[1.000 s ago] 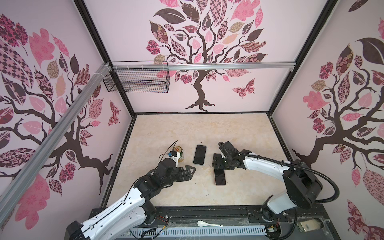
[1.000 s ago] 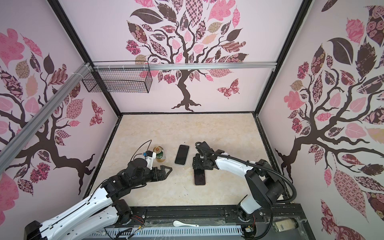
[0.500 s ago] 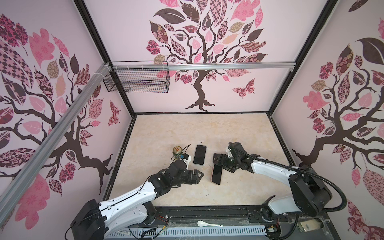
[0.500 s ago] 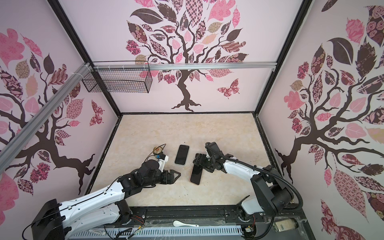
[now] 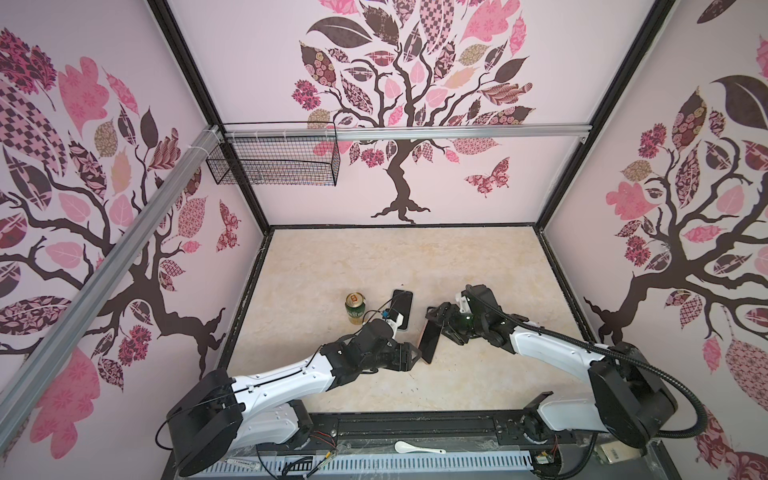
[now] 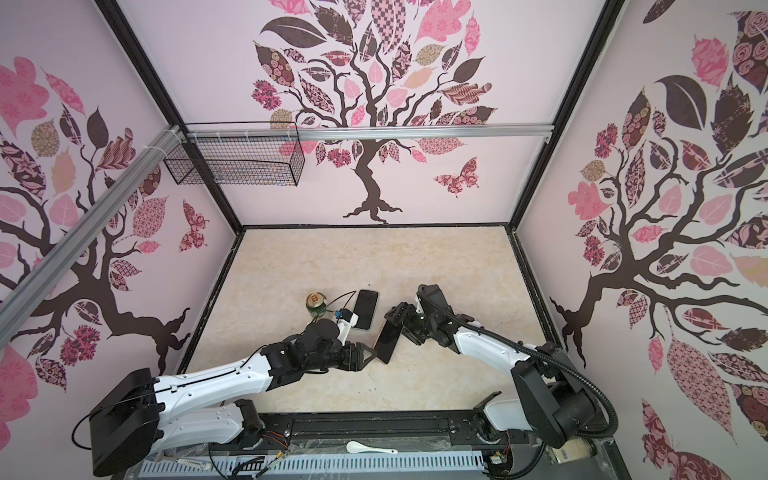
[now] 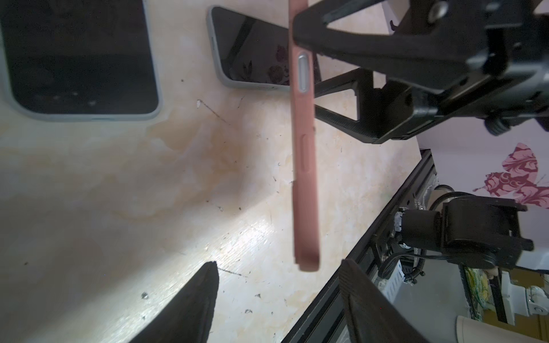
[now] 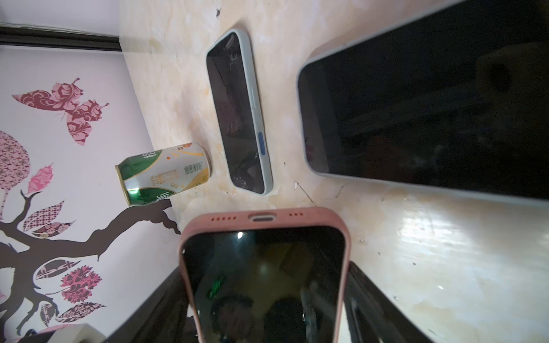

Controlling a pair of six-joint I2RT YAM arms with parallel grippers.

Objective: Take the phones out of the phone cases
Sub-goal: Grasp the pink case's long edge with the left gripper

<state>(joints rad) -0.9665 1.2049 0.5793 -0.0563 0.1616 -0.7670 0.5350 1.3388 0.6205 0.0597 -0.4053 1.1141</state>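
Note:
The phone (image 8: 264,282) sits dark-screened inside a pink phone case (image 8: 261,218). My right gripper (image 8: 264,267) is shut on the case, one finger against each long side. In both top views the cased phone (image 5: 429,344) (image 6: 386,341) hangs tilted, its lower end near the table, with the right gripper (image 5: 441,325) at its upper end. The left wrist view shows the case (image 7: 304,178) edge-on. My left gripper (image 7: 278,262) (image 5: 415,354) is open at the case's lower end; its fingers straddle that end without touching.
A grey-cased phone (image 5: 402,307) (image 8: 237,112) lies flat beside an upright green can (image 5: 355,307) (image 8: 165,173). Both wrist views show another grey-cased phone (image 7: 80,59) (image 8: 430,112) flat on the table. A white spoon (image 5: 415,449) lies on the front rail.
The right gripper has raised and tilted the pink-cased phone off the table. The left arm has reached right to its lower end, and its jaws have narrowed.

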